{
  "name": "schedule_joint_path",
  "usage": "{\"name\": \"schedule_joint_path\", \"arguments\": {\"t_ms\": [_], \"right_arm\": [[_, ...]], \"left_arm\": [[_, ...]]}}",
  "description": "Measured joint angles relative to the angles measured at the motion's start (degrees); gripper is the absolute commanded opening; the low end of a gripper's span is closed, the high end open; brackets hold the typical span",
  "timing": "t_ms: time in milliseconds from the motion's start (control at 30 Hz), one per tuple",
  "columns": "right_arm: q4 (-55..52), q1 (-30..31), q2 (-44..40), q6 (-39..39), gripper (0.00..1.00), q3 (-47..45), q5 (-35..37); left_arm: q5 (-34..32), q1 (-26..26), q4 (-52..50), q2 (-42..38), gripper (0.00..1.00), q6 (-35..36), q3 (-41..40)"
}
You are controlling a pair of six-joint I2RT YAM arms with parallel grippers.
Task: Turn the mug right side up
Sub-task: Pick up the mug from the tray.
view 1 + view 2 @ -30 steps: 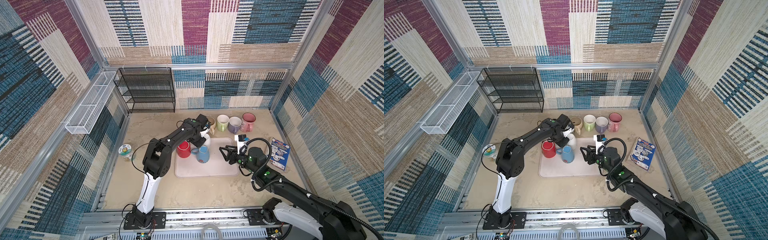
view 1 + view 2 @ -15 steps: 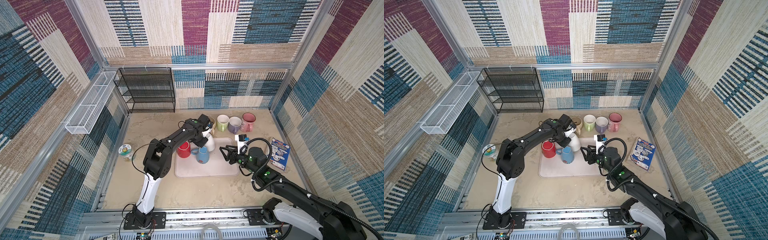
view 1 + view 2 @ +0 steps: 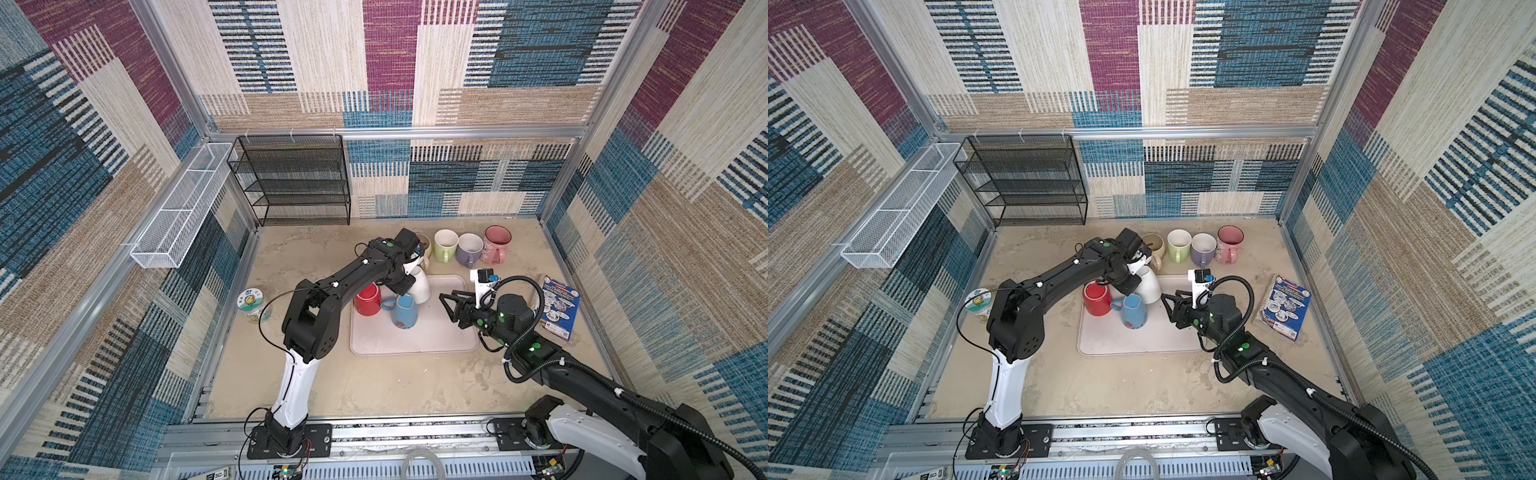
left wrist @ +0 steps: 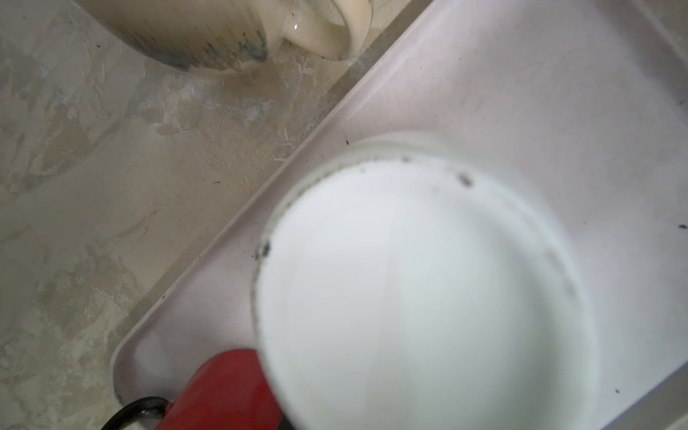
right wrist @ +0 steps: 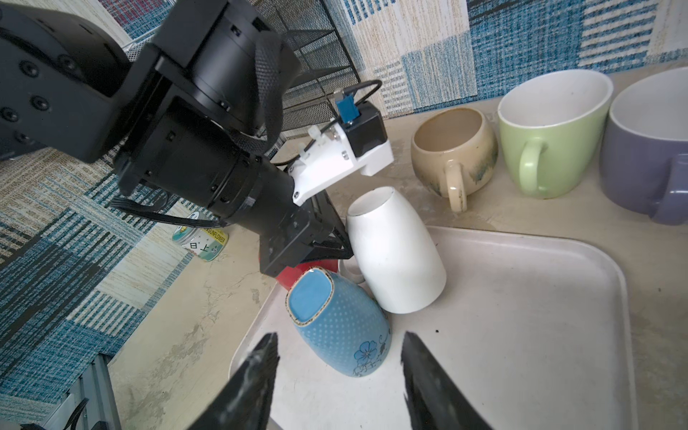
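Note:
A white mug (image 3: 419, 284) (image 3: 1149, 284) stands mouth down and tilted at the back left of the pale tray (image 3: 415, 340). Its base (image 4: 428, 298) fills the left wrist view. My left gripper (image 3: 405, 282) (image 5: 335, 245) presses against the mug's side by the handle and is shut on it. The fingers themselves are hidden in the left wrist view. My right gripper (image 3: 446, 306) (image 5: 339, 335) hangs open over the tray's right part, facing a blue mug (image 5: 335, 320) without touching it.
The blue mug (image 3: 404, 311) and a red mug (image 3: 368, 299) sit upside down on the tray beside the white one. Beige (image 3: 424, 243), green (image 3: 445, 245), purple (image 3: 468, 248) and pink (image 3: 496, 243) mugs stand upright behind. A tin (image 3: 251, 305) is at the left, a booklet (image 3: 559, 307) at the right, a black rack (image 3: 299, 178) at the back.
My left gripper has closed on the white mug and risen slightly, tilting it. The right arm has not moved.

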Motion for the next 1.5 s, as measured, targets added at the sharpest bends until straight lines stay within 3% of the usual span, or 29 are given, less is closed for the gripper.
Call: {"name": "schedule_joint_path", "arguments": {"t_ms": [400,933,1500], "right_arm": [[0.0,-0.1,0.2,0.0,0.56,0.0,0.0],[-0.4,-0.1,0.7,0.0,0.56,0.2,0.2],[-0.5,-0.2,-4.9,-1.0,0.56,1.1,-3.1]], "left_arm": [[-5.4,-0.2,3.3,-2.6,0.00,-1.2,0.1],[-5.2,-0.2,5.2,-5.8,0.00,-1.7,-2.5],[-3.5,1.7,5.7,-12.6,0.00,-10.2,-2.6]]}}
